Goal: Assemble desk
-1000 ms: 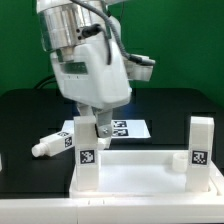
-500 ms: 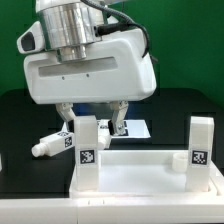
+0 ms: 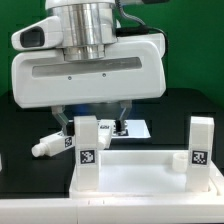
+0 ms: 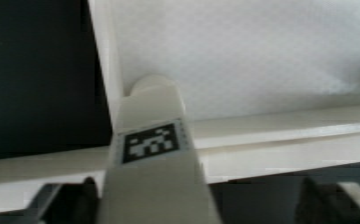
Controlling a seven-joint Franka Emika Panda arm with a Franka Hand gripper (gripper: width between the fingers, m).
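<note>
The white desk tabletop (image 3: 140, 176) lies at the front with its rim up. One white tagged leg (image 3: 86, 145) stands upright in its corner on the exterior view's left. A second leg (image 3: 202, 141) stands at the right corner. My gripper (image 3: 93, 125) hangs straight above the left leg, with a finger (image 3: 65, 121) on each side of the leg's top and gaps showing. In the wrist view the leg (image 4: 156, 150) runs up between the dark fingers (image 4: 63, 202) of my gripper (image 4: 195, 205), which is open.
A third white leg (image 3: 52, 144) lies on its side on the black table, to the exterior view's left of the tabletop. The marker board (image 3: 134, 128) lies flat behind the standing left leg.
The hand has turned about its vertical axis over the left leg, so its broad face now shows. The fingers now stand apart on either side of the leg. The legs and tabletop have not moved.
</note>
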